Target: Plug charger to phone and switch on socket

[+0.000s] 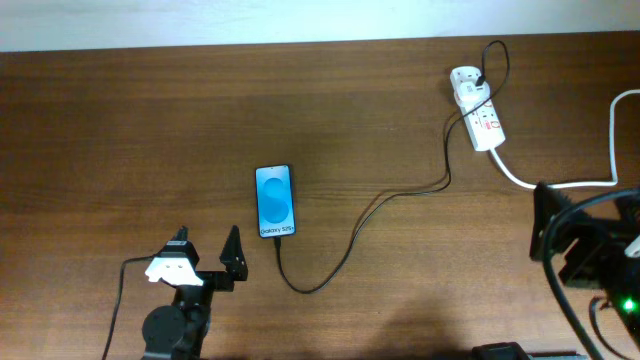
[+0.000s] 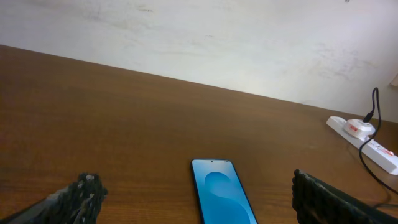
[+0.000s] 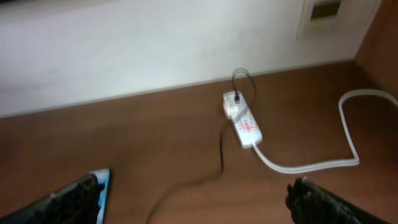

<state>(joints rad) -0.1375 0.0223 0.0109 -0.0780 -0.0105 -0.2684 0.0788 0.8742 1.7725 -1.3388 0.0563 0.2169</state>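
Note:
The phone (image 1: 275,201) lies flat on the table with its blue screen up; it also shows in the left wrist view (image 2: 221,198) and at the left edge of the right wrist view (image 3: 102,186). The charger, a thin black cable (image 1: 400,195), runs from the white socket (image 1: 478,108) in a loop to the phone's near end, where its tip touches the phone. The socket also shows in the right wrist view (image 3: 242,120) and the left wrist view (image 2: 367,138). My left gripper (image 1: 208,262) is open and empty, just front-left of the phone. My right gripper (image 3: 193,199) is open and empty at the far right.
A thick white lead (image 1: 560,183) runs from the socket to the right edge. A pale wall (image 2: 186,37) borders the table's far side. Black cables hang round the right arm (image 1: 590,250).

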